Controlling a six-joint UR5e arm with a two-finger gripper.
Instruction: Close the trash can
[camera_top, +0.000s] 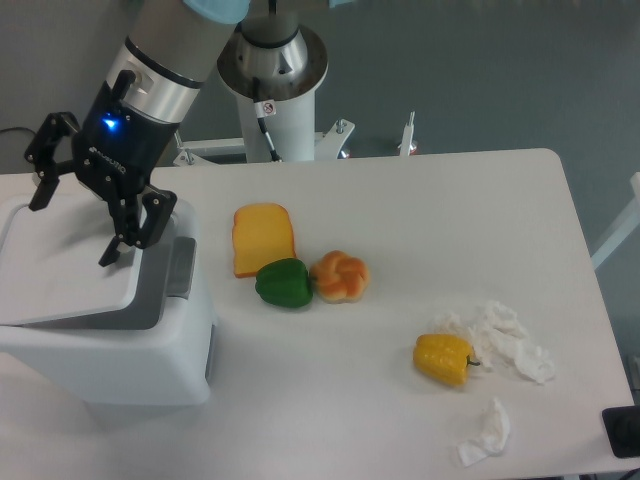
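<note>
White tabletop (420, 250) carries, at its left front corner, the large boxy white plastic trash can (110, 340) with rounded corners, its flat white hinged lid (65, 260) lying low but tilted, a dark gap apparently remaining along the right edge beside the grey latch tab (181, 266). Above the lid hangs the black two-finger gripper (75, 220), its fingers spread wide and grasping nothing. Right of the bin sit a yellow bread slice (263, 238), a green bell pepper (284, 283) and a braided bun (340, 276).

The arm slants down from the upper middle toward the left. Its gripper (75, 220) hangs over the trash can (110, 330), fingers spread wide, holding nothing.
</note>
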